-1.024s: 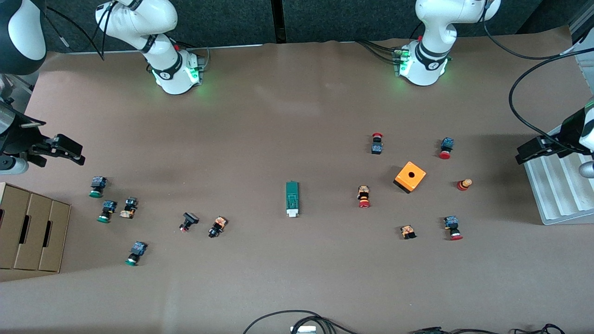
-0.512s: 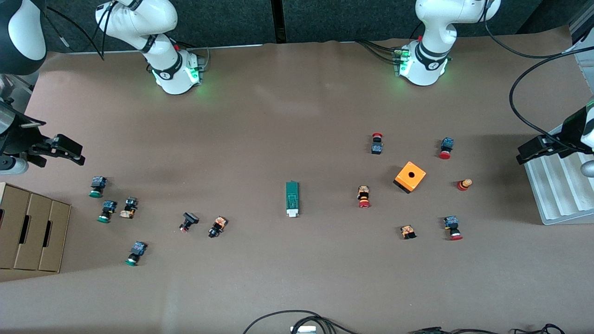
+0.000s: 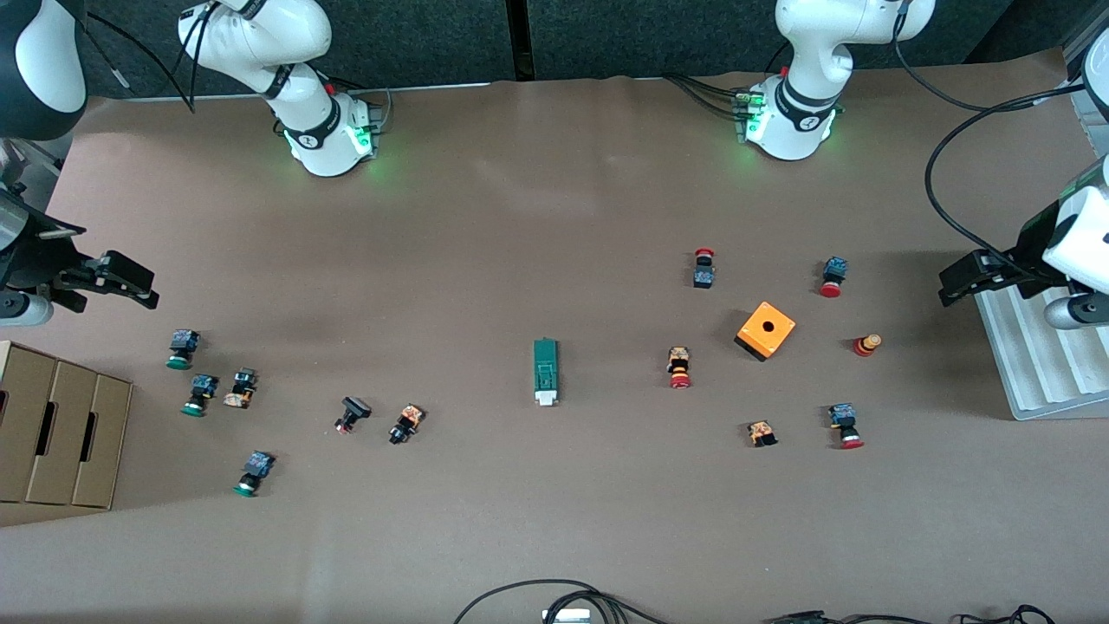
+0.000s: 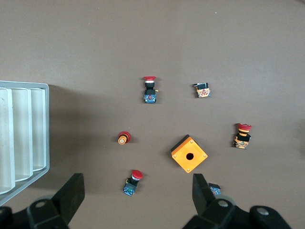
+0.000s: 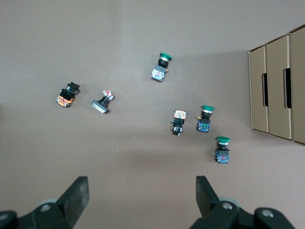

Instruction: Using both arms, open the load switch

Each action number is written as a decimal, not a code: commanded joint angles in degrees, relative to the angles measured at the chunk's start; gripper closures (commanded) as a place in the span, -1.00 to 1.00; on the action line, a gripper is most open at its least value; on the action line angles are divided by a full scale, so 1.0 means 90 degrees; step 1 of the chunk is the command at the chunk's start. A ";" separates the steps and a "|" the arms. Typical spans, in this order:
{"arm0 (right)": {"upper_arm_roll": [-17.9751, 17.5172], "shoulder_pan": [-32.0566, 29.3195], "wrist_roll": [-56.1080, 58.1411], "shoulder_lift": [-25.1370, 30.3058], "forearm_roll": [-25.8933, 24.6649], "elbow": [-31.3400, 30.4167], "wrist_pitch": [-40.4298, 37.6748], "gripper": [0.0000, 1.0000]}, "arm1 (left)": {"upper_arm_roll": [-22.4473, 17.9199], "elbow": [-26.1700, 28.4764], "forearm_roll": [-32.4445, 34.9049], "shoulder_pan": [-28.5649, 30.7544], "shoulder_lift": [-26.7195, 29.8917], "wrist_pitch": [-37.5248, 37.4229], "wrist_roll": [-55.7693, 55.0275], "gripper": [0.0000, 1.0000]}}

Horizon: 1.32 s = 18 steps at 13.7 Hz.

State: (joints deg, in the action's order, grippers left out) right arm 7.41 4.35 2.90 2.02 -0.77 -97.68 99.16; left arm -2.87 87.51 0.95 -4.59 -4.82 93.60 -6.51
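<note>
Load switch (image 3: 545, 371): flat on the table's middle, untouched, well apart from both grippers.
Left gripper (image 4: 136, 198): fingers spread, empty, over the white tray's (image 3: 1040, 364) edge.
Right gripper (image 5: 141, 198): fingers spread, empty, hovering near the cardboard boxes (image 3: 52, 429).

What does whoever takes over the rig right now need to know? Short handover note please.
Left pincer: open, empty, up at the left arm's end of the table, by the white tray.
Right pincer: open, empty, up at the right arm's end, above the cardboard boxes.
Load switch: flat mid-table, white end toward the front camera, nothing touching it.
Done: nothing visible on the switch.
Left: bring both arms in, grip the switch, open it.
</note>
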 commanded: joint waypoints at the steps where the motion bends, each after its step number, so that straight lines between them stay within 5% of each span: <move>1: 0.0026 0.0035 0.0078 -0.0058 -0.0080 0.0092 0.0018 -1.00 | 0.0171 -0.0163 0.0100 -0.0047 -0.0022 -0.0058 -0.0019 -1.00; 8: 0.0026 0.0035 0.0078 -0.0068 -0.0080 0.0092 0.0018 -1.00 | 0.2309 -0.0183 0.1545 -0.0086 -0.0041 -0.0068 -0.0058 -1.00; 18: 0.0074 -0.0043 0.0001 -0.0078 -0.0080 0.0092 0.0018 -1.00 | 0.2731 -0.0193 0.1467 -0.0183 -0.0627 0.0009 -0.0009 -1.00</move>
State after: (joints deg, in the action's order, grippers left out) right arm 7.66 4.21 2.90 1.81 -0.77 -97.68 99.16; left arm 21.37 86.80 13.92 -5.91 -9.76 93.56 -7.04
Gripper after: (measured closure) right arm 0.000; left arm 0.000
